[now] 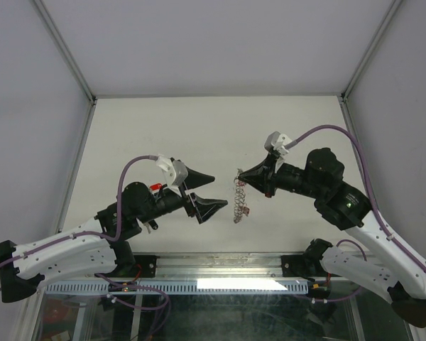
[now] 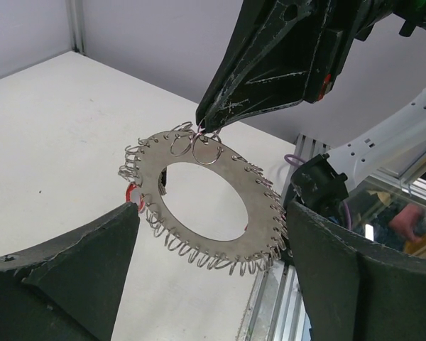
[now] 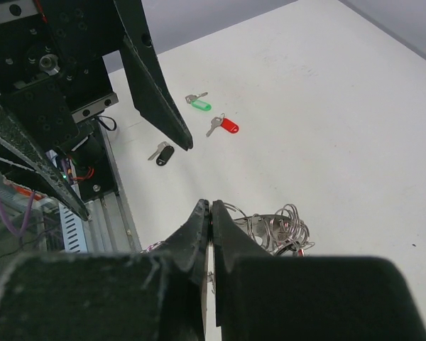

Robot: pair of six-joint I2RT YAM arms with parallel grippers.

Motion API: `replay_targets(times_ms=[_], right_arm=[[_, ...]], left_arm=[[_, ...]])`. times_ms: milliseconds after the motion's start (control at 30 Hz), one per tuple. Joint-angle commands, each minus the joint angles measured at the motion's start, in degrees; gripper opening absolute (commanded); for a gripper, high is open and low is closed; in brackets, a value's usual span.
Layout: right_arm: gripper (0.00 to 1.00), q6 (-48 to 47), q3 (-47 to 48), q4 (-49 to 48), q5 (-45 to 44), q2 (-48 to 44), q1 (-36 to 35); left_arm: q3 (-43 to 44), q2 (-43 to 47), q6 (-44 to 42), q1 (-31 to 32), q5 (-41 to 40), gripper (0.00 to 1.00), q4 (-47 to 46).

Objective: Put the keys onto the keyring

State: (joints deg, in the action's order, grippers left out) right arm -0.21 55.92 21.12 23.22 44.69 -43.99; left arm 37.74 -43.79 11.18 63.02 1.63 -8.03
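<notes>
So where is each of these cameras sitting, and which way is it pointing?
Top external: above and behind the arms, looking down on the table; both arms show, left gripper open, right gripper pinching the keyring.
Left wrist: on the left arm, facing the keyring between its own fingers.
Right wrist: on the right arm, looking past its shut fingers at the keys on the table.
Shared: every view shows the keyring.

In the top view the flat grey metal keyring (image 1: pixel 239 201) with its wire-loop fringe hangs edge-on, so its hole is unseen. The small keys with coloured plastic heads lie partly hidden under the left gripper (image 1: pixel 221 190), with a red head and a black one in sight. In the right wrist view, the right gripper's black fingers (image 3: pixel 193 236) cover most of the keyring.
</notes>
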Motion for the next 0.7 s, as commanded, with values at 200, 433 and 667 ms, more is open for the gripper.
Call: replay_targets(times_ms=[200, 433, 667], right_arm=[[0.00, -6.7, 1.4, -6.8, 3.5, -1.1, 0.2], [0.00, -6.5, 1.1, -8.1, 5.8, -1.6, 0.2], [0.00, -8.7, -0.6, -9.7, 7.6, -3.7, 0.1]], left_arm=[[-1.4, -0.1, -0.9, 0.1, 5.5, 0.58, -7.7], [-3.1, -2.5, -3.0, 0.1, 8.8, 0.56, -16.4], [-1.7, -4.9, -2.8, 0.0, 10.7, 0.58, -18.5]])
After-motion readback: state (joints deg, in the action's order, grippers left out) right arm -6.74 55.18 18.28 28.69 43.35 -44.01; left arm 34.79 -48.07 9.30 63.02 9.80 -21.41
